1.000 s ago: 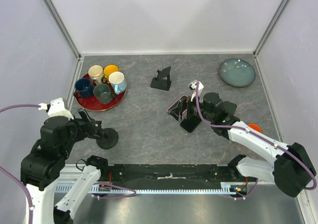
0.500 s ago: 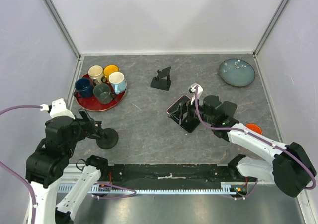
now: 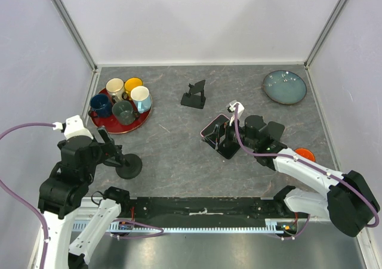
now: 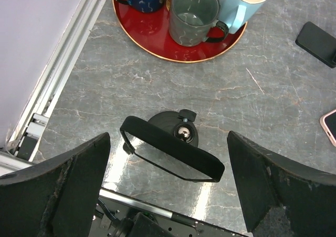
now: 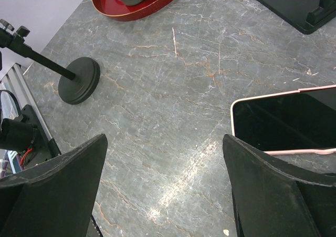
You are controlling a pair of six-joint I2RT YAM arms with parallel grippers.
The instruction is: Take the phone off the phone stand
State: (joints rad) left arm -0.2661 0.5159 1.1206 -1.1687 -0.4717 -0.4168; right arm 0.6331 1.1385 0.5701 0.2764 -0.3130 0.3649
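The phone (image 3: pixel 213 127), pink-rimmed with a dark screen, leans on a black phone stand (image 3: pixel 229 146) in the middle of the table. In the right wrist view the phone (image 5: pixel 286 119) shows at the right edge, just above my right finger (image 5: pixel 283 195). My right gripper (image 3: pixel 223 136) (image 5: pixel 164 142) is open and empty, right beside the phone and stand, with only bare table between its fingers. My left gripper (image 3: pixel 111 154) (image 4: pixel 167 158) is open and empty above a black holder (image 4: pixel 173 155) on a round base, far from the phone.
A second, empty black stand (image 3: pixel 194 95) sits further back. A red tray (image 3: pixel 105 120) with several mugs is at the back left. A teal plate (image 3: pixel 285 86) is at the back right. An orange object (image 3: pixel 305 154) lies by the right arm. The black holder's round base (image 3: pixel 129 166) is at the front left.
My right gripper has hardly moved beside the phone and stand. The left arm has shifted a little; the phone still leans on its stand.
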